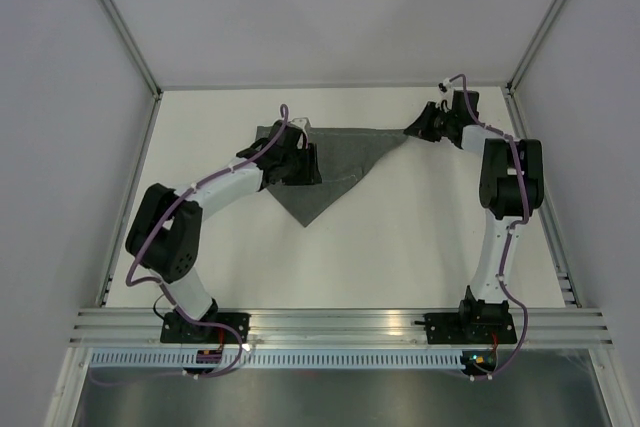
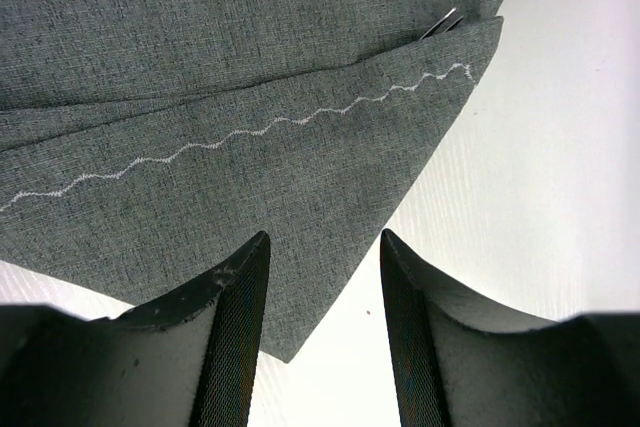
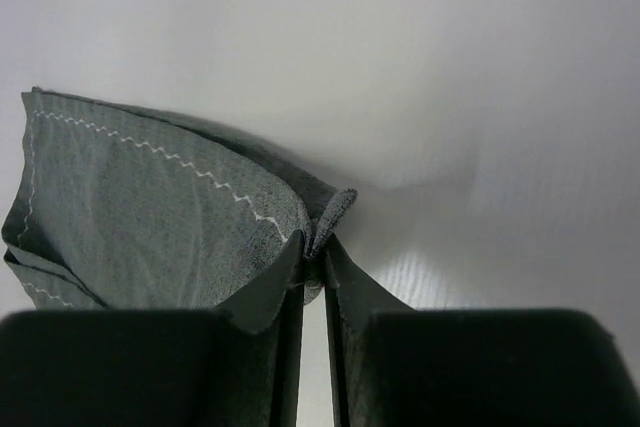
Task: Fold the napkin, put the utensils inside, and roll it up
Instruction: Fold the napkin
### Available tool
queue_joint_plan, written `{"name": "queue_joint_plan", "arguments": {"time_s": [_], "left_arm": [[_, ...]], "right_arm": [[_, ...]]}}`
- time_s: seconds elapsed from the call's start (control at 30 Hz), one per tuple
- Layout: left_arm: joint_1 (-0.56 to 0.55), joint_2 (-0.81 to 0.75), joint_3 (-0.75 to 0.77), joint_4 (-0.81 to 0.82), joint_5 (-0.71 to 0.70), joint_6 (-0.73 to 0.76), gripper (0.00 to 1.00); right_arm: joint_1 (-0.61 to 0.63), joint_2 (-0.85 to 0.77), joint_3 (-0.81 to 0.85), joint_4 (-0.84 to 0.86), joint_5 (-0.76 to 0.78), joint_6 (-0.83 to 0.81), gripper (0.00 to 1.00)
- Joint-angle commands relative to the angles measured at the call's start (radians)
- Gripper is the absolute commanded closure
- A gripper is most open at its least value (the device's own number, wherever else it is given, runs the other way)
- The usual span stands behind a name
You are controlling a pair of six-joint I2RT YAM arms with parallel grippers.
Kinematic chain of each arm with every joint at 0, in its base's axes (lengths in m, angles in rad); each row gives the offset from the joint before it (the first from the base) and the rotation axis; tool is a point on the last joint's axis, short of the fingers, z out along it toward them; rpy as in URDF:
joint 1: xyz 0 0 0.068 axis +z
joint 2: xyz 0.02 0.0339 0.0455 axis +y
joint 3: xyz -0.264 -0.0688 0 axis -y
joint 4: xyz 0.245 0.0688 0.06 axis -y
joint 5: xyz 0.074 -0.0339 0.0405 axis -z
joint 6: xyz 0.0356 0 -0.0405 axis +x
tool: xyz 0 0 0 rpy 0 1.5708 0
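Note:
The dark grey napkin lies folded into a triangle at the back of the table, its point toward me. My right gripper is shut on the napkin's right corner, the cloth pinched between its fingertips. My left gripper stands open over the napkin's left part, with a folded corner under and between its fingers, which do not pinch it. A zigzag stitched line runs along the hem. A thin metallic-looking tip peeks from under a fold; I cannot tell what it is. No utensils show otherwise.
The white table is walled by white panels, with metal posts at the back corners. A slotted rail runs along the near edge by both arm bases.

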Motion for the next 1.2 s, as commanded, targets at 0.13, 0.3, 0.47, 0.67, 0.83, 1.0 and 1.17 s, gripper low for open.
{"name": "queue_joint_plan", "arguments": {"time_s": [0.13, 0.3, 0.47, 0.67, 0.83, 1.0, 1.17], "left_arm": [[0.008, -0.149, 0.000, -0.005, -0.025, -0.045, 0.46], [0.027, -0.253, -0.047, -0.011, -0.071, -0.091, 0.46], [0.044, -0.345, -0.099, -0.011, -0.119, -0.138, 0.46], [0.058, -0.439, -0.132, -0.025, -0.143, -0.160, 0.46], [0.067, -0.478, -0.144, -0.043, -0.152, -0.166, 0.46], [0.076, -0.498, -0.152, -0.051, -0.152, -0.178, 0.46], [0.087, -0.509, -0.152, -0.052, -0.140, -0.178, 0.46]], "right_arm": [[0.094, -0.234, -0.072, 0.086, 0.047, -0.140, 0.84], [0.168, -0.336, -0.121, 0.076, 0.073, -0.241, 0.84], [0.286, -0.409, -0.166, 0.032, 0.105, -0.373, 0.84], [0.422, -0.483, -0.190, -0.031, 0.167, -0.552, 0.84], [0.511, -0.511, -0.187, -0.099, 0.216, -0.640, 0.84], [0.582, -0.540, -0.196, -0.137, 0.283, -0.732, 0.84], [0.637, -0.564, -0.215, -0.135, 0.351, -0.779, 0.84]]}}
